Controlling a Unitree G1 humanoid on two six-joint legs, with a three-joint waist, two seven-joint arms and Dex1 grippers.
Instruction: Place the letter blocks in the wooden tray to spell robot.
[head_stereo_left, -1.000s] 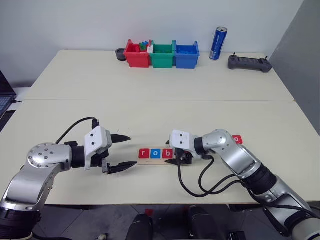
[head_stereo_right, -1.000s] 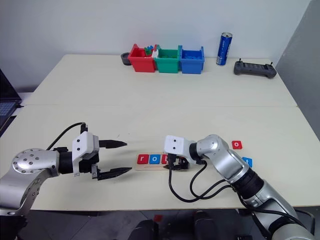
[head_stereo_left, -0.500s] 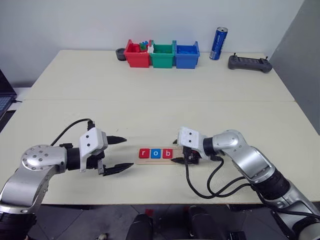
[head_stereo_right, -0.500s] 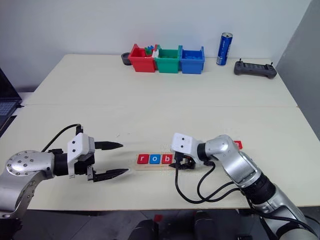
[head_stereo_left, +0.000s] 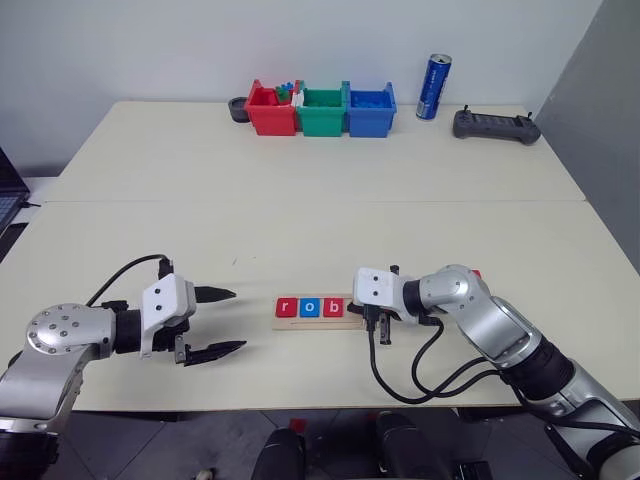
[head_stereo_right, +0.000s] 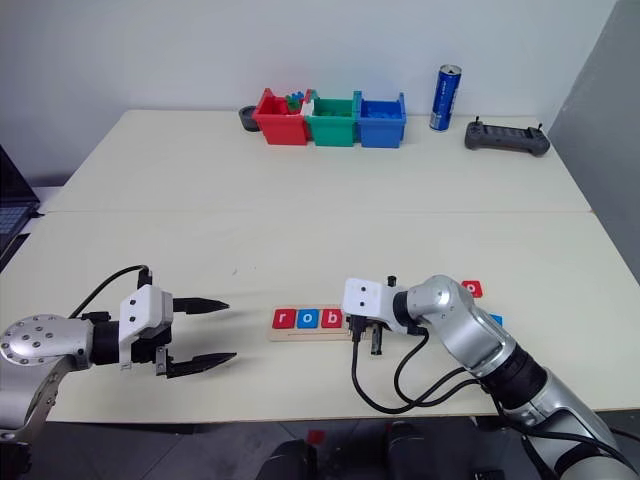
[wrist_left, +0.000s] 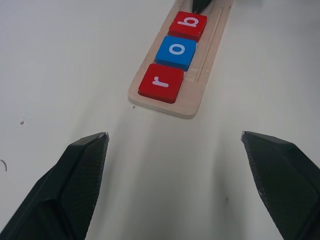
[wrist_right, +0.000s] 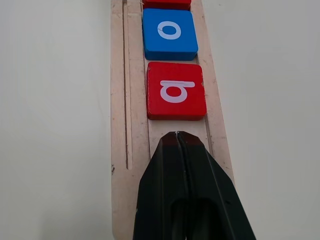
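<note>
A pale cream table seen from above the robot's arms. Near the front edge lies the wooden tray, a long narrow strip running side to side. Three letter blocks sit in its groove, in a row with small gaps between them: a red "r", a blue "o" and a red "b". The stretch of groove past the "b" is bare wood.

The right gripper rests over that bare stretch, just at 3 o'clock of the "b" block. Its two black fingers are pressed tightly together with nothing between them, their tip close to the block's edge but apart from it. The right arm and its looping black cable lie across the table at 3 to 5 o'clock of the tray, covering that end of it.

Partly hidden behind the right arm, a red block and the edge of a blue block lie on the table at 3 o'clock of the tray.

The left gripper hovers at 9 o'clock of the tray, well apart from it, fingers spread wide and empty, pointing toward the "r" end.

At 12 o'clock, along the far edge of the table, stand a red bin, a green bin and a blue bin side by side, with a small dark round object just beside the red one. Further toward 1 o'clock stand a blue drink can and a dark handheld controller.
</note>
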